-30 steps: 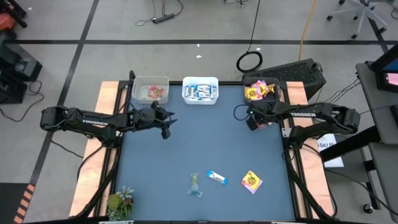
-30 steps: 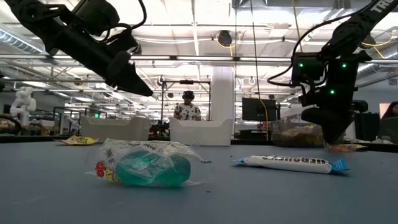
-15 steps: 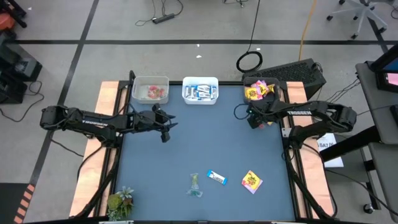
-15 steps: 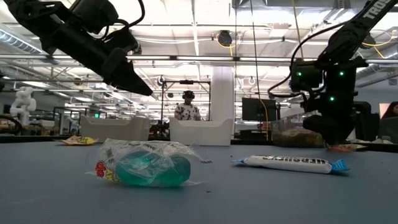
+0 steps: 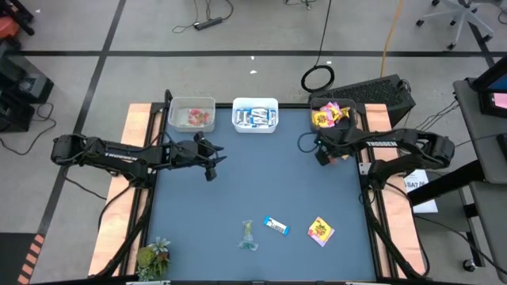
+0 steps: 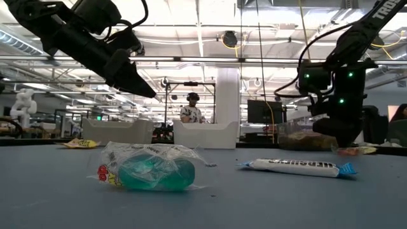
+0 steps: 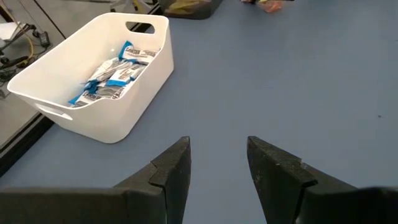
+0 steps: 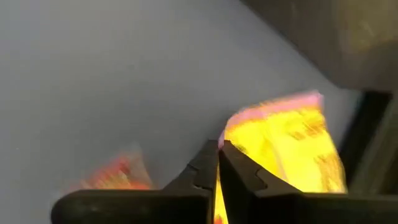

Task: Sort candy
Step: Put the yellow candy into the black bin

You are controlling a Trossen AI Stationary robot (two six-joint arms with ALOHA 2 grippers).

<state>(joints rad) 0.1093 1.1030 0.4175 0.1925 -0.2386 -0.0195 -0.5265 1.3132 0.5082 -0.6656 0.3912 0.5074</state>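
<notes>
Three pieces of candy lie near the front edge: a clear-greenish sweet [image 5: 249, 234], a blue-and-white bar [image 5: 276, 226] and a yellow packet [image 5: 321, 231]. My right gripper [image 5: 320, 157] is down at the table just in front of the bin of yellow packets [image 5: 333, 115]. It is shut on another yellow packet with a pink edge [image 8: 286, 149]. My left gripper [image 5: 212, 164] hovers open over the table's left middle, short of the white bin of blue bars [image 7: 93, 81], with nothing between its fingers. My right gripper pinches the yellow packet by its near edge [image 8: 233, 142] between its two fingers; yellow shows in the slit between them. The fingers come steeply from above. The packet's body [image 6: 356, 151] lies on the table beside the bin.
A clear bin with pink sweets [image 5: 192, 115] stands at the far left. A green leafy plant [image 5: 153, 256] sits at the near left corner. A blurred reddish piece [image 8: 118, 171] lies on the table near my right gripper. The middle of the blue mat [image 5: 261, 174] is bare.
</notes>
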